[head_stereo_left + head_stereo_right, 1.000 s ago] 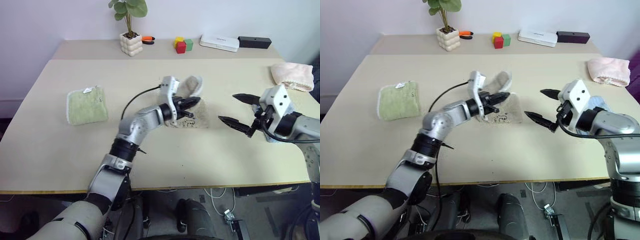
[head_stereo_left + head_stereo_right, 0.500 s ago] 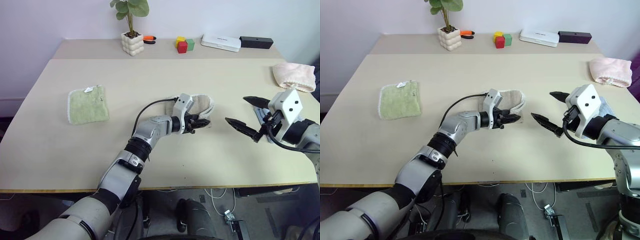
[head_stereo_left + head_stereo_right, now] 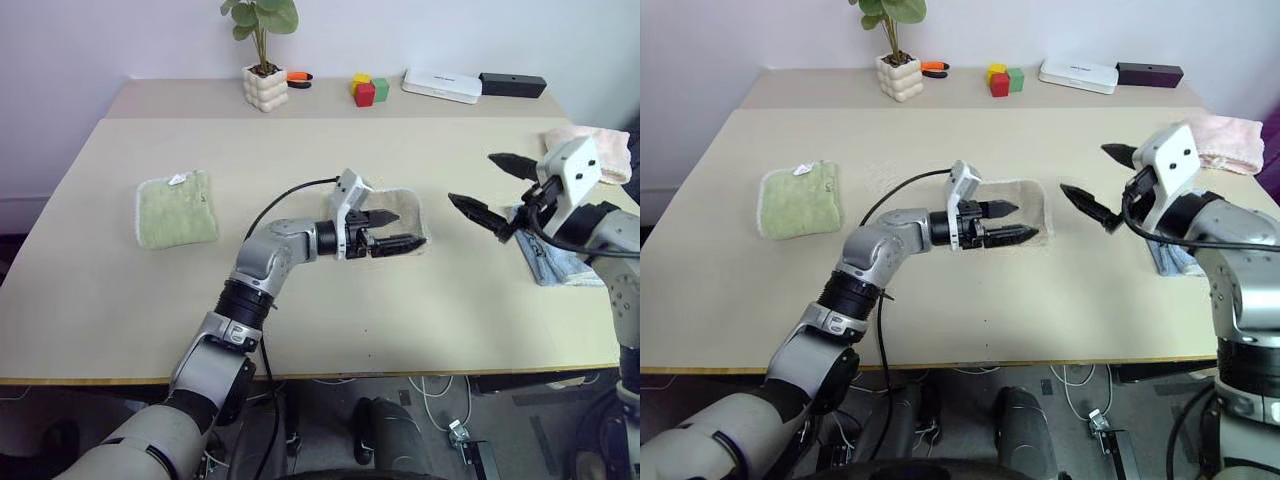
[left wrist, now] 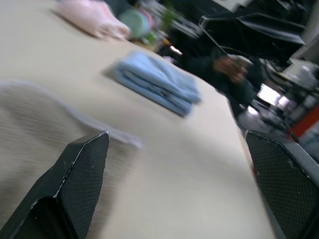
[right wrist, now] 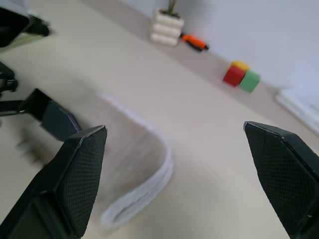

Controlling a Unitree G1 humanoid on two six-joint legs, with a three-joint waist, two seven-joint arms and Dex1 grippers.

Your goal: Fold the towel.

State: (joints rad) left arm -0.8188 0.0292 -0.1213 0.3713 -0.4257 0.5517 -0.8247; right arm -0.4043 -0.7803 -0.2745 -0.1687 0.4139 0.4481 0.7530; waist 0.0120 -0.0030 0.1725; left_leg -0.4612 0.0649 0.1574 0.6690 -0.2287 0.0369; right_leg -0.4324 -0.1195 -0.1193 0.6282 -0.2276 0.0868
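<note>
The beige towel (image 3: 405,203) lies folded flat at the middle of the table, its white edging along the right side; it also shows as towel (image 5: 130,149) and towel (image 4: 30,134). My left gripper (image 3: 394,229) hovers over the towel's near edge, pointing right. It is open, with nothing between its black fingers (image 4: 75,184). My right gripper (image 3: 472,178) hangs open in the air to the right of the towel, apart from it and pointing toward it.
A green square cloth (image 3: 175,210) lies at the left. A pink cloth (image 3: 590,140) sits at the far right edge, with a folded blue cloth (image 3: 550,260) nearer. Along the back stand a potted plant (image 3: 263,85), coloured blocks (image 3: 365,90), a white box (image 3: 440,85) and a black box (image 3: 512,84).
My left gripper carried the towel's raised end over and down, then opened and let go; the towel now lies flat. My right gripper rose and moved farther from me, staying open.
</note>
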